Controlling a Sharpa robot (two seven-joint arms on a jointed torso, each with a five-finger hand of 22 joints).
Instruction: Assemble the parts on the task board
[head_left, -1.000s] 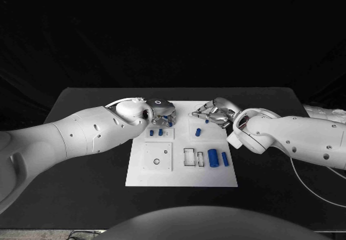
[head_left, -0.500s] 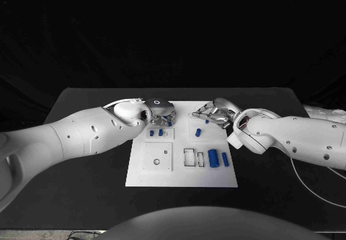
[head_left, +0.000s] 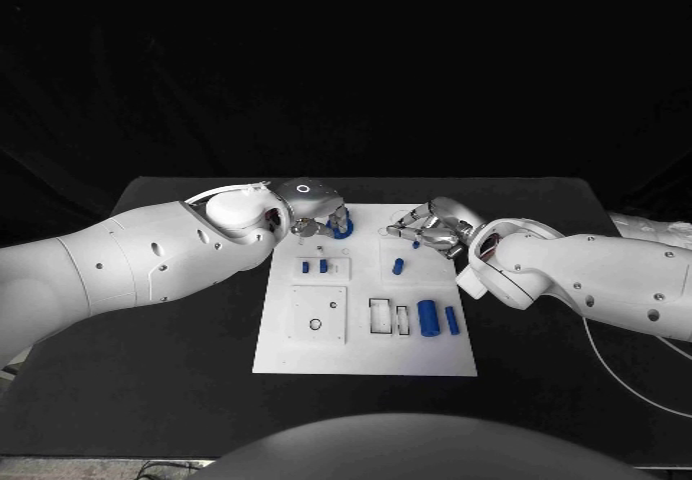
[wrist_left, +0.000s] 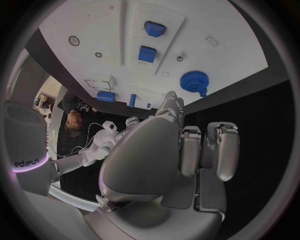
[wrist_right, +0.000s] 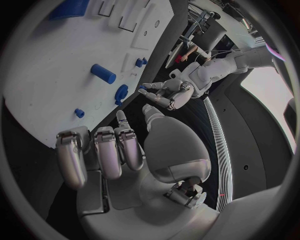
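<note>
Task board (head_left: 366, 345) lying at the middle of the worktop (head_left: 173, 330), long side running front to back.

Left robot hand (head_left: 313, 211) hovering over the board's far left corner, fingers curled inward, gripping a small blue part; blue gear (head_left: 342, 228) sitting on the board just beside its fingertips, apart from them in the left wrist view (wrist_left: 194, 81).

Right robot hand (head_left: 431, 224) hovering at the board's far right corner, fingers curled together, holding nothing visible.

Two small blue parts (head_left: 315, 266) standing in the recessed plate on the board's left half. Single blue peg (head_left: 398, 266) standing right of centre. Large blue cylinder (head_left: 427, 317) and thinner blue rod (head_left: 451, 320) lying side by side near the board's right edge, beside two rectangular slots (head_left: 379, 315).
</note>
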